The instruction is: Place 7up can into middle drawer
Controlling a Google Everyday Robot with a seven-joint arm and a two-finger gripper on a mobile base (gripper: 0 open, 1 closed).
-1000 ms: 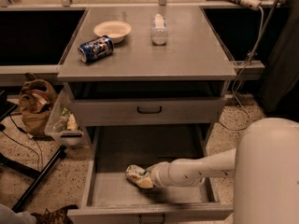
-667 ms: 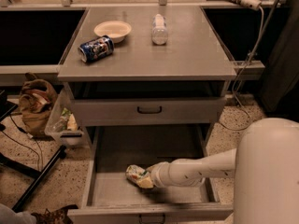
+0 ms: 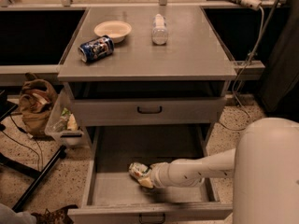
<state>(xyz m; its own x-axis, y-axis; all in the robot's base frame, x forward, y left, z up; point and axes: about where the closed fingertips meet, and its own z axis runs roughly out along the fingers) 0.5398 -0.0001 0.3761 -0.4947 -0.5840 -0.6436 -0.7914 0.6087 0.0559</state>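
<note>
The gripper [image 3: 145, 180] is still down inside the open middle drawer [image 3: 149, 146], right against the 7up can [image 3: 137, 170] on the tray floor. Can't tell if it's gripping or released. Looks nearly done.

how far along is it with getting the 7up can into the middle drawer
Done: the middle drawer stands pulled open, and the 7up can is down inside its tray, near the middle.
In hand: the gripper is inside the drawer right at the can; can't tell if it's gripping or released.
Left: letting go if it hasn't already, and backing the gripper out of the drawer.
</note>
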